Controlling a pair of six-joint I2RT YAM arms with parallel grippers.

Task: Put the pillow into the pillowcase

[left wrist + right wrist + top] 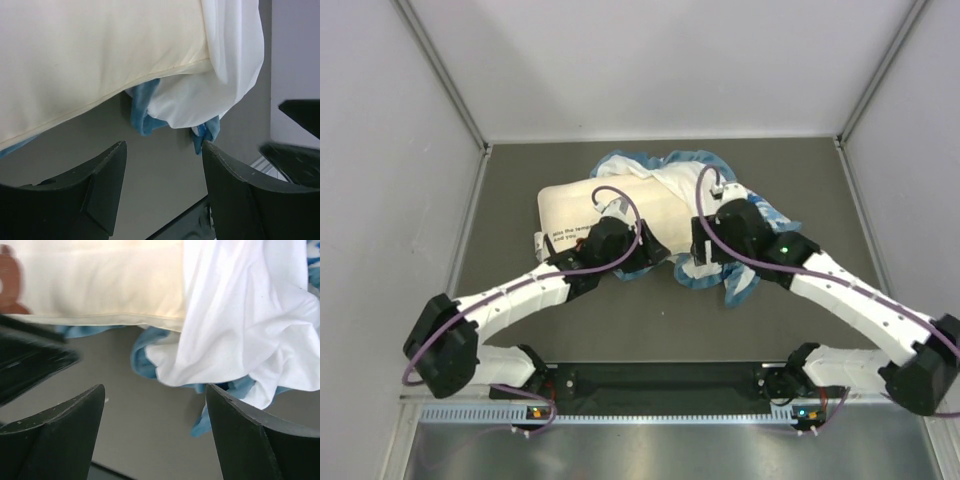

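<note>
The cream pillow (582, 207) lies at the back of the dark table, its printed end to the left. Its right part sits inside the pillowcase (738, 190), whose white inside is bunched over it with blue ruffle around. My left gripper (642, 252) hovers at the pillow's near edge, open and empty. In the left wrist view the pillow (100, 50), the white pillowcase fabric (232, 55) and the left gripper (162, 150) show above bare table. My right gripper (700, 252) is open beside the pillowcase's near edge. The right wrist view shows the pillow (100, 280), the pillowcase (250, 315) and the empty right gripper (155, 392).
Grey walls (380, 150) enclose the dark table (650, 320) on three sides. The two wrists stand close together near the pillow's front edge. The left arm (30, 365) shows as a dark blur in the right wrist view, and the right arm (300, 115) in the left wrist view.
</note>
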